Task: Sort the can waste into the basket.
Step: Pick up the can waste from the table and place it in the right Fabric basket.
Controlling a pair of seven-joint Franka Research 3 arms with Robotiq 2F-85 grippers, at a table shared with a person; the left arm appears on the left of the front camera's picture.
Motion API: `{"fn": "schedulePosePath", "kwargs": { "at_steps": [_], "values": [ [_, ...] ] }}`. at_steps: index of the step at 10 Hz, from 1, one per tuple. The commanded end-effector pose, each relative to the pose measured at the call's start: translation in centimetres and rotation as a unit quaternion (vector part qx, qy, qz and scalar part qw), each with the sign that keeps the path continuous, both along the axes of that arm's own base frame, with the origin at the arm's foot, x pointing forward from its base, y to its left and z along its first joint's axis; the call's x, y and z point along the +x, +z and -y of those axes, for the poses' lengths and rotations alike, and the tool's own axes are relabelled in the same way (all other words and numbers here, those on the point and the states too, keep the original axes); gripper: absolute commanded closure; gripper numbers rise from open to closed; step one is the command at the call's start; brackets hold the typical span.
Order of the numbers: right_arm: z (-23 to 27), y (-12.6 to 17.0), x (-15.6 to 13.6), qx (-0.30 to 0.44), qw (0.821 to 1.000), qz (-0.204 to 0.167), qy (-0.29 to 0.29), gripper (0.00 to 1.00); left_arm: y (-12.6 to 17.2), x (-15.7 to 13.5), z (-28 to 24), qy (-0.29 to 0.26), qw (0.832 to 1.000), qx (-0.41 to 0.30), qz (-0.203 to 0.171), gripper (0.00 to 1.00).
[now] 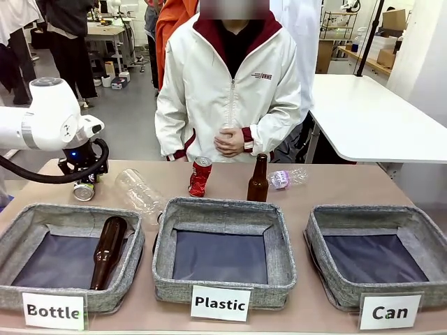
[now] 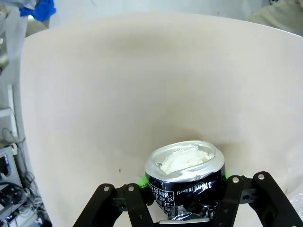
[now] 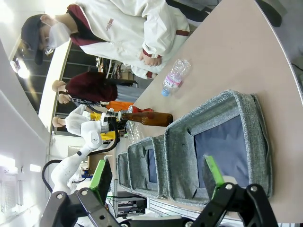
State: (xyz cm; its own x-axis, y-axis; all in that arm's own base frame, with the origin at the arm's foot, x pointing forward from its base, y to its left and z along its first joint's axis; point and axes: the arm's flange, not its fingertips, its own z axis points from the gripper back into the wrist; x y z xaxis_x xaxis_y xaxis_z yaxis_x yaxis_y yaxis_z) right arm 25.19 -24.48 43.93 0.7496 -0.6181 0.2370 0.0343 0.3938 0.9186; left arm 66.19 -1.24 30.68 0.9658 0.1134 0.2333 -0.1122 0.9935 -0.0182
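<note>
can [image 2: 183,165] lies between left gripper's [image 2: 184,178] green pads [image 2: 142,180], close either side.

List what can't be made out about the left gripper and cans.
Front view: left gripper, partly hidden behind its cable.
Left wrist view: dark can, lower half cut by bottom edge; whether gripped, unclear.
Front view: red can, print too small.
</note>
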Motion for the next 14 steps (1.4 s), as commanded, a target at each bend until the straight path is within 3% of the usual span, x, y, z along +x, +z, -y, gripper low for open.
{"fn": "schedulePosePath", "kwargs": {
  "at_steps": [1,3,4,5,6,7,8,10,11,14],
  "values": [
    [0.2,0.0,0.2,0.001,1.000,0.019,0.001,0.00,1.5,-1.7,-0.2,-0.019,1.000,-0.009,0.020,1.00],
    [0.2,0.0,0.2,0.001,1.000,0.019,0.001,0.00,6.3,-3.7,-0.5,-0.050,0.997,0.000,0.059,1.00],
    [0.2,0.0,0.2,0.001,1.000,0.019,0.001,0.00,10.3,-5.9,-0.5,-0.085,0.993,0.004,0.087,1.00],
    [0.2,0.0,0.2,0.001,1.000,0.019,0.001,0.00,14.6,-8.2,0.1,-0.166,0.981,-0.008,0.097,1.00],
    [0.2,0.0,0.2,0.001,1.000,0.019,0.001,0.00,18.4,-11.1,1.3,-0.258,0.960,-0.037,0.105,1.00],
    [0.2,0.0,0.2,0.001,1.000,0.019,0.001,0.00,20.2,-14.5,3.0,-0.319,0.938,-0.060,0.123,1.00],
    [0.2,0.0,0.2,0.001,1.000,0.019,0.001,0.00,20.5,-18.1,4.7,-0.378,0.912,-0.074,0.142,1.00],
    [0.2,0.0,0.2,0.001,1.000,0.019,0.001,0.00,18.8,-23.5,7.2,-0.440,0.884,-0.043,0.150,1.00],
    [0.2,0.0,0.2,0.001,1.000,0.019,0.001,0.00,17.3,-26.7,8.3,-0.474,0.867,-0.017,0.155,0.90],
    [0.2,0.0,0.2,0.001,1.000,0.019,0.001,0.00,13.4,-33.0,12.3,-0.499,0.841,0.065,0.200,0.90]
  ]
}}
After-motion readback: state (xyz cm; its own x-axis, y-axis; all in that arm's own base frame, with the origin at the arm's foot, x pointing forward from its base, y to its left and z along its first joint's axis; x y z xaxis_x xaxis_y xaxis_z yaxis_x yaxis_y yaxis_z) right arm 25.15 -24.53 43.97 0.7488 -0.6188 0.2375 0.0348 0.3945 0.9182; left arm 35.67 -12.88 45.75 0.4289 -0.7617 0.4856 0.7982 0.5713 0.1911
